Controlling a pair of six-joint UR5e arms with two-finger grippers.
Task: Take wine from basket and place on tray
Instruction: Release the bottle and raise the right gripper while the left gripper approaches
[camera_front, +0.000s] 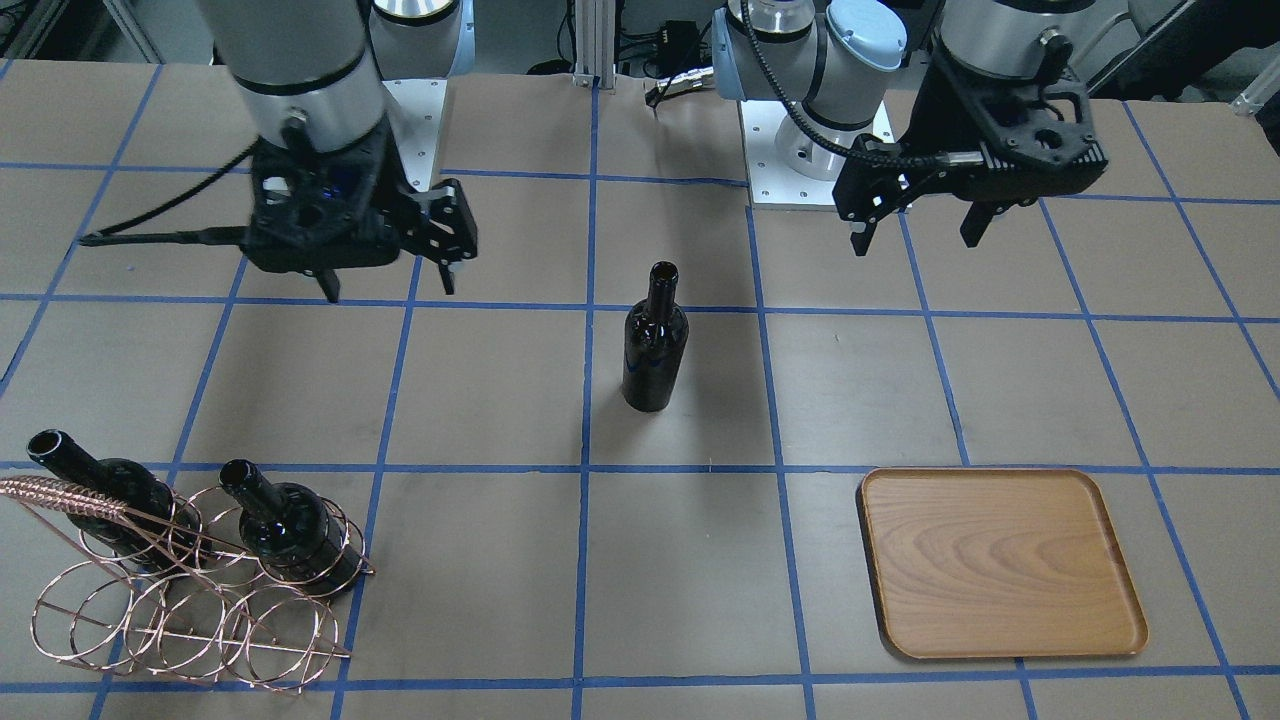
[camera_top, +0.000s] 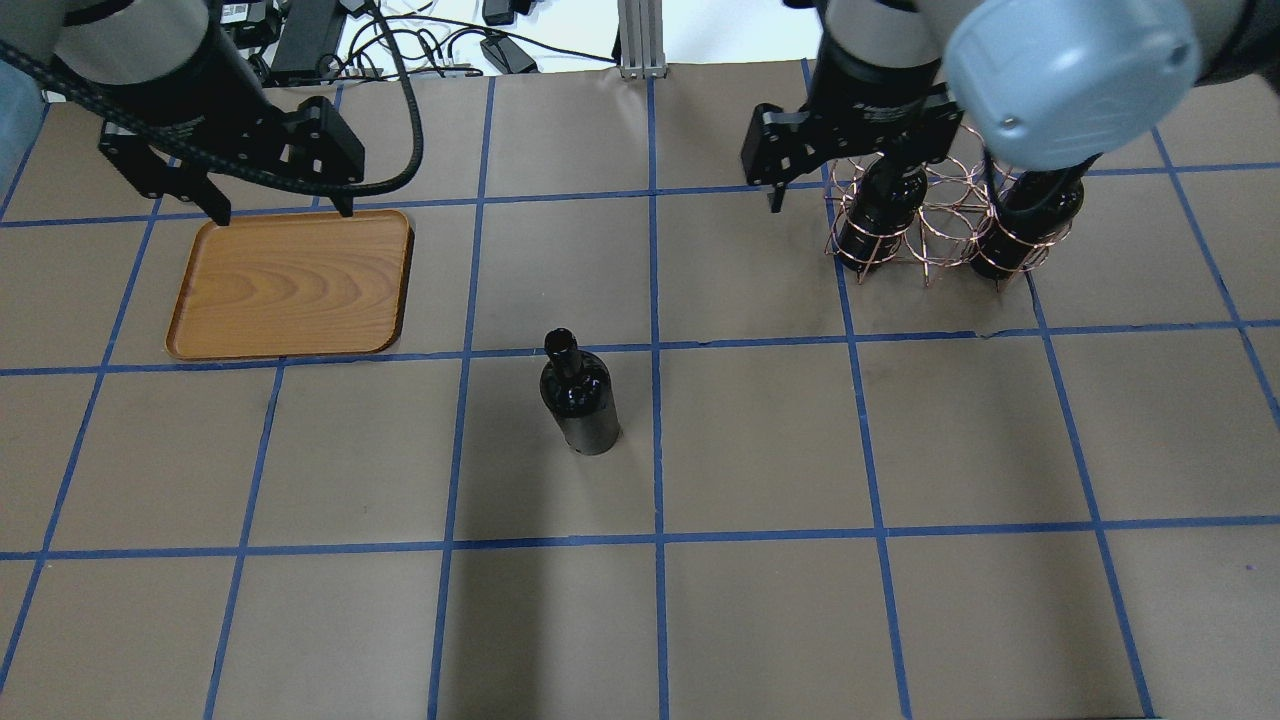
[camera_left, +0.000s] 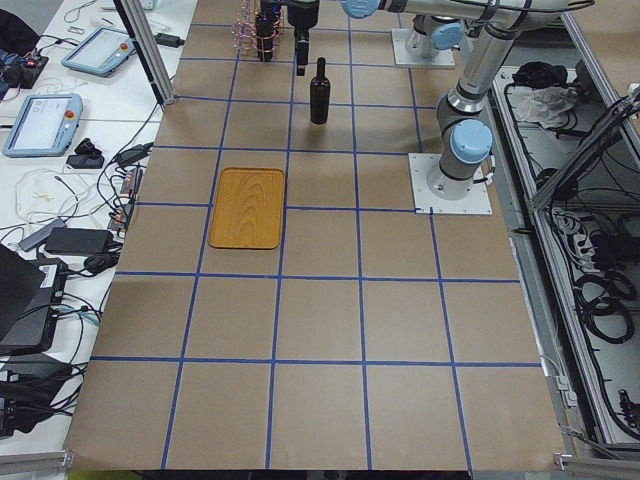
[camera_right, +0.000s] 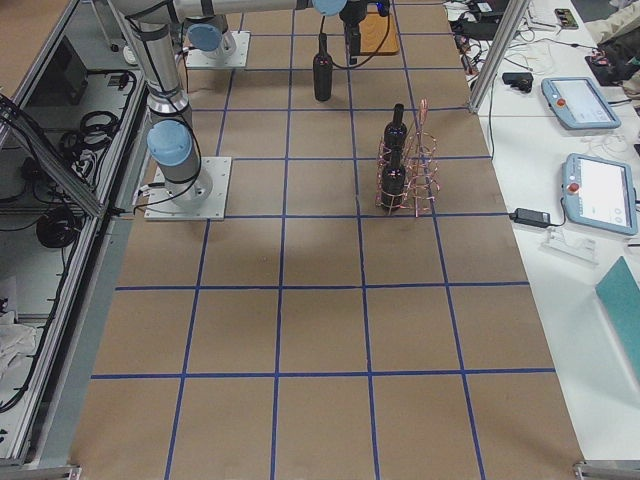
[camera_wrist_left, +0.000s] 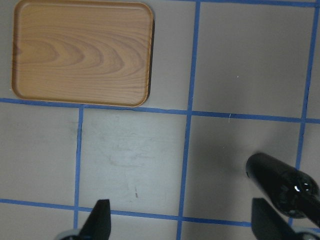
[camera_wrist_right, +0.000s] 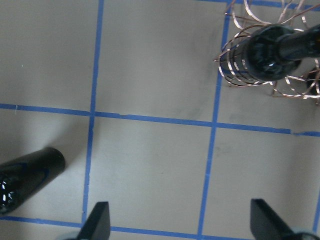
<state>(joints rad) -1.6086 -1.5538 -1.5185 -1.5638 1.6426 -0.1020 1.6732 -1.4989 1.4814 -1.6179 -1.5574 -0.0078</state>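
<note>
One wine bottle (camera_front: 655, 345) stands upright alone at the table's middle; it also shows in the overhead view (camera_top: 578, 395). Two more bottles (camera_front: 110, 495) (camera_front: 290, 530) lie tilted in the copper wire basket (camera_front: 70, 492). The wooden tray (camera_front: 1000, 560) lies flat with nothing on it. My left gripper (camera_front: 915, 235) is open and empty, held above the table by the tray's robot-side edge (camera_top: 290, 285). My right gripper (camera_front: 390, 285) is open and empty, held high between the basket (camera_top: 945, 215) and the standing bottle. Its wrist view shows that bottle (camera_wrist_right: 27, 180) at lower left.
Brown paper with a blue tape grid covers the table. Both arm bases (camera_front: 815, 150) stand at the robot side. Cables and teach pendants (camera_right: 580, 100) lie beyond the table's far edge. The left wrist view shows the tray (camera_wrist_left: 82, 50) and the standing bottle (camera_wrist_left: 282, 190).
</note>
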